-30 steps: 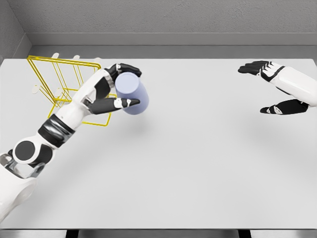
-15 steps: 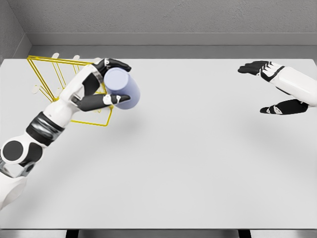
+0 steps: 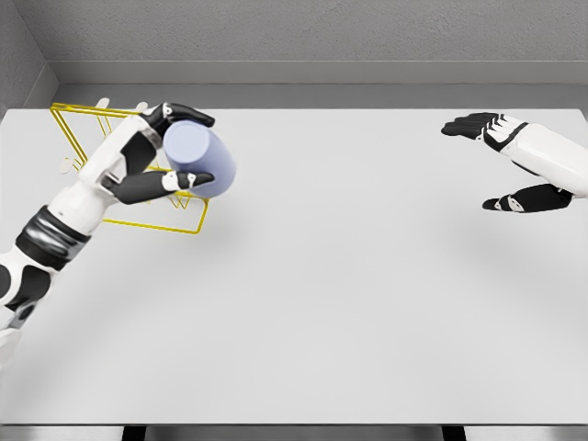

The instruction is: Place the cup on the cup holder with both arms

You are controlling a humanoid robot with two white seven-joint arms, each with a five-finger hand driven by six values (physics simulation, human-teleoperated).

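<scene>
- While the left hand (image 3: 152,156) gripped the cup (image 3: 197,158), its black fingers (image 3: 188,116) curled over the top of it and the thumb pressed along its underside.
- Cup was pale lavender, cylindrical, lying tilted on its side in the grasp, with one flat end facing up toward the camera.
- Cup sat raised off the table (image 3: 367,303), at the right-hand edge of the cup holder (image 3: 101,124), overlapping the holder's back right part in the head view.
- Cup holder was a yellow wire frame standing at the table's far left corner; part of it was hidden behind the left forearm and hand.
- Whether the cup touched the wire could not be told from this angle.
- Left arm came in from the lower left edge, white shell with black joint bands, reaching diagonally up toward the holder.
- Right hand (image 3: 514,161) hovered at the far right side of the table, well apart from cup and holder.
- Right hand's fingers were spread and relaxed, thumb hanging below the palm, nothing held between them.
- Table surface was plain light grey, with a grey wall (image 3: 303,37) running behind its far edge.
- A faint soft shadow lay on the table below and to the right of the cup.
</scene>
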